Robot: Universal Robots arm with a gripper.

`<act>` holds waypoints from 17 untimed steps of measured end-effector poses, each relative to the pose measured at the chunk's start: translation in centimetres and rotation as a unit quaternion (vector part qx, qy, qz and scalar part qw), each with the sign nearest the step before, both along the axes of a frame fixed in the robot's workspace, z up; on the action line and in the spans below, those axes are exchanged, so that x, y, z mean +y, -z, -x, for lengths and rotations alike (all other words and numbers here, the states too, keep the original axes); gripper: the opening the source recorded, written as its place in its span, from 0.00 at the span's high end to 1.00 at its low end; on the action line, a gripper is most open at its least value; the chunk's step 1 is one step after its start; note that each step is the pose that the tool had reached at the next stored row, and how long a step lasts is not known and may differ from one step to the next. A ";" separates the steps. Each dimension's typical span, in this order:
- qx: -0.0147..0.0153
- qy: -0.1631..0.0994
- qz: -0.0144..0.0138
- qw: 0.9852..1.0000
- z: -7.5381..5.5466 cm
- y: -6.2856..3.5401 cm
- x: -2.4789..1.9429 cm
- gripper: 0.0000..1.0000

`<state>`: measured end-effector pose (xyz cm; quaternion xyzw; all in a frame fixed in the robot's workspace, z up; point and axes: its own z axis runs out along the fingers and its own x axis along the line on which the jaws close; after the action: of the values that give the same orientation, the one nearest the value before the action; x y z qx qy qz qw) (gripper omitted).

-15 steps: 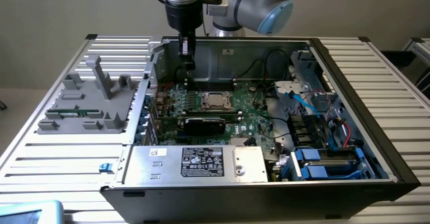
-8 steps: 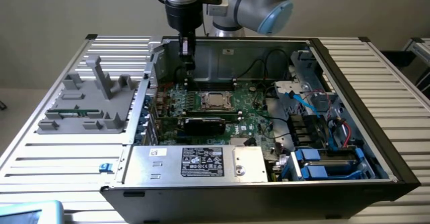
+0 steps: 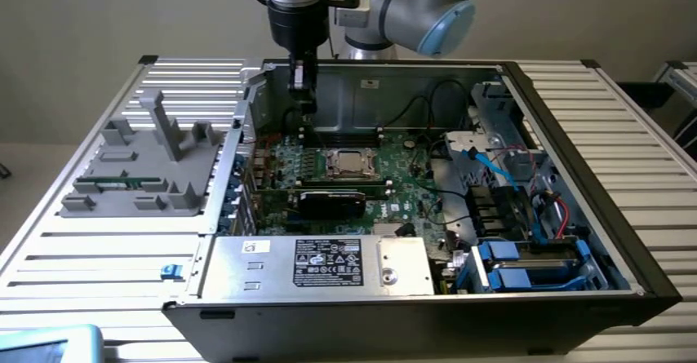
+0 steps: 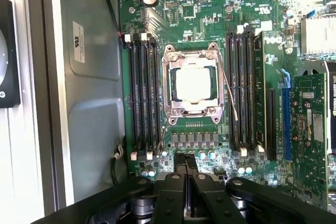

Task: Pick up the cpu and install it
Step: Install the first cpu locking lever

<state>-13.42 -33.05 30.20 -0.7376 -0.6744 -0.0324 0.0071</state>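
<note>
The claw [image 3: 304, 112] hung with its fingers pressed together on nothing, above the far edge of the motherboard [image 4: 210, 19]; in the exterior view the cpu [image 3: 348, 162] lay at about five o'clock from it, seated flat within the socket frame [image 4: 173, 111]; being square, it showed no long axis; memory slots [image 4: 143, 95] flanked it; the graphics card [image 3: 332, 202] sat at six o'clock of the cpu; nothing stood between claw and cpu.
</note>
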 end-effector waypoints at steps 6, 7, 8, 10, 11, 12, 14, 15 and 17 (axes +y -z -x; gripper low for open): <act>0.000 0.045 0.000 0.999 0.0 0.01 0.00 0.89; 0.000 0.052 0.000 0.999 0.0 0.01 0.00 0.89; 0.000 0.060 0.000 0.998 0.0 0.01 0.00 0.89; 0.000 0.075 0.000 0.997 0.0 0.02 0.00 0.89; 0.000 0.083 0.000 0.997 0.0 0.02 0.00 0.89; 0.000 0.090 0.000 0.996 0.0 0.02 0.00 0.89; 0.000 0.106 0.000 0.994 0.0 0.03 0.00 0.89; 0.000 0.114 0.000 0.994 0.0 0.04 0.00 0.89; 0.000 0.129 0.000 0.992 0.0 0.04 0.00 0.89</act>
<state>-13.42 -33.05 30.16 -0.8187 -0.5733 -0.0331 0.0028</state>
